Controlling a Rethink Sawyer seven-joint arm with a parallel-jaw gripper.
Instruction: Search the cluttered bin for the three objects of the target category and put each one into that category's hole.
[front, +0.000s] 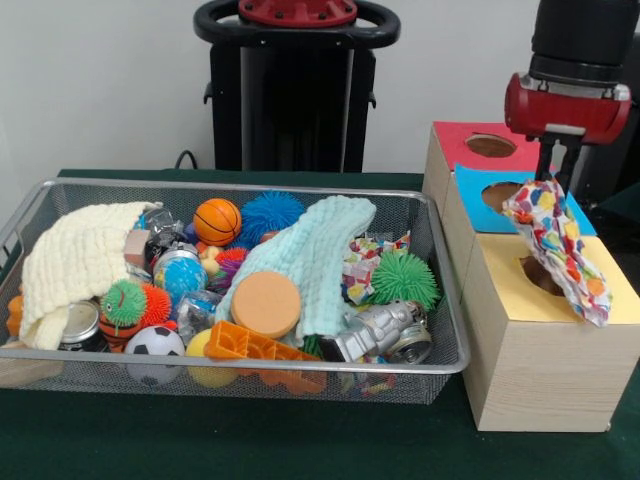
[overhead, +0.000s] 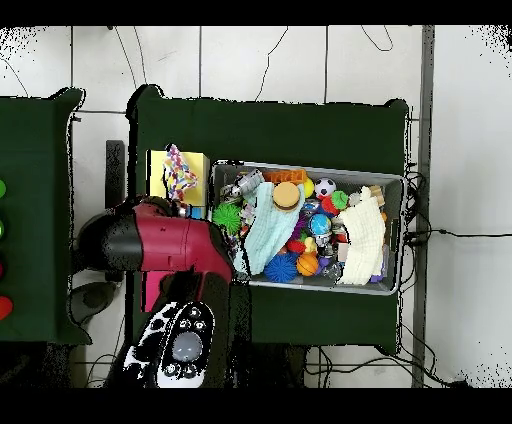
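Note:
My gripper (front: 556, 180) is shut on a floppy white piece with multicolour dots (front: 562, 250), which hangs over the yellow-topped wooden box (front: 500, 295). The piece's lower end drapes across the round hole (front: 536, 276) and hides part of it. In the overhead view the same piece (overhead: 180, 172) lies over the yellow top (overhead: 157, 175). A second dotted piece (front: 368, 262) lies in the wire mesh bin (front: 250, 368), between the pale green cloth and the green spiky ball. A third dotted piece shows in part through the bin's front mesh, below the silver toy.
A blue-topped box (front: 478, 205) and a red-topped box (front: 465, 135) stand behind the yellow one. The bin holds a cream cloth (front: 75, 260), a pale green cloth (front: 320, 250), an orange disc (front: 265, 303), balls and a silver toy (front: 385, 330).

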